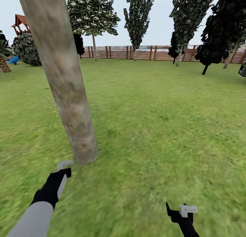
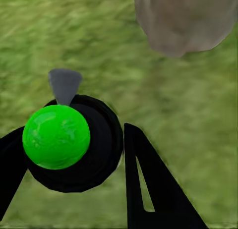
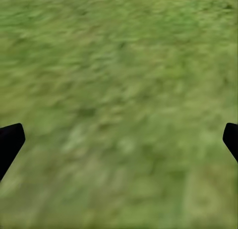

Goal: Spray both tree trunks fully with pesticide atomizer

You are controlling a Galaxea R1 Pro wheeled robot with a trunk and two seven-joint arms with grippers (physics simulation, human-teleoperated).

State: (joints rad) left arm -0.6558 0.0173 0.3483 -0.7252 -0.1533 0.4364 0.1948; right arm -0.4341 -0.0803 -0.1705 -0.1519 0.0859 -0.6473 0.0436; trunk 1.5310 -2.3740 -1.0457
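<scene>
Left end effector clamps the atomizer beside the tree trunk; right end effector spread apart.

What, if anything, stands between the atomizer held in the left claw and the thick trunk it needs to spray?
Nothing visible does. The left claw holds the atomizer, and only open grass lies between its grey nozzle and the base of the tree trunk.
</scene>
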